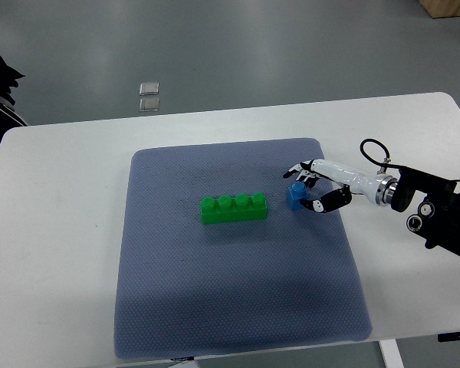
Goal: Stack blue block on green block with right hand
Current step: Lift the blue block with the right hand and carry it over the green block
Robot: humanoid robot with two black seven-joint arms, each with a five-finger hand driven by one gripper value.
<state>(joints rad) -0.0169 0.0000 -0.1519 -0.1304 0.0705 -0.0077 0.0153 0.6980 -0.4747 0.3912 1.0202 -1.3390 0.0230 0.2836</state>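
Observation:
A small blue block (294, 197) sits on the grey-blue mat (238, 307), just right of a long green block (233, 208) with several studs that lies flat near the mat's middle. My right hand (298, 189) reaches in from the right edge. Its white fingers (300, 169) curl over the blue block's far side, and the black thumb (322, 204) presses against its near right side. The block looks pinched between them while it rests on the mat. A narrow gap separates the two blocks. The left arm does not show.
The mat covers the middle of a white table (54, 230). My right forearm, with its black wrist housing (441, 215) and a looping cable, lies over the table's right side. Two small clear squares (148, 96) lie on the floor beyond the table's far edge.

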